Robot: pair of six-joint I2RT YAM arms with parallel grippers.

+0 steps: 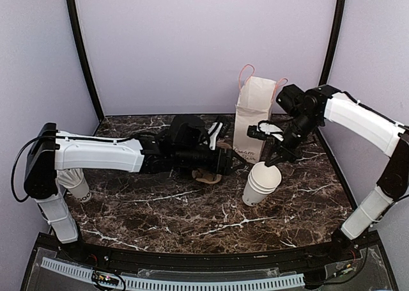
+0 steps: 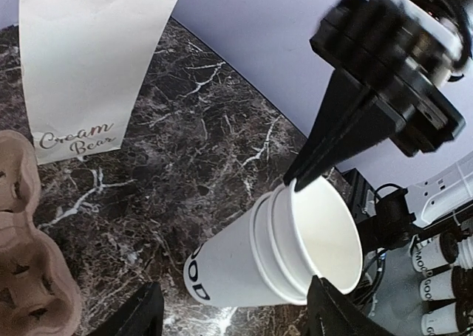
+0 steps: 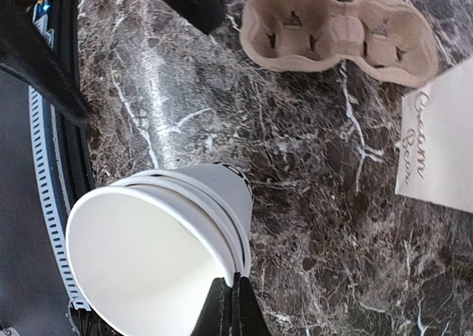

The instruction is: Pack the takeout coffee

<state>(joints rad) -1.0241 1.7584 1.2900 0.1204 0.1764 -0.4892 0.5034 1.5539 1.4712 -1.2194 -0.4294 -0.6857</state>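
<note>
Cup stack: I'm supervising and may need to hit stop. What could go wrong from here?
The right claw pinches only the thin rim of the top cup, so it may slip or crumple. The nested cup stack could stick together and tip when pulled. The open left claw hangs close by, near the paper bag, so the arms might collide.

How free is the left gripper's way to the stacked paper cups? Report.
Likely free: the left gripper is open with the stacked paper cups right ahead of it. The right gripper pinches only the top rim, leaving the sides bare.
</note>
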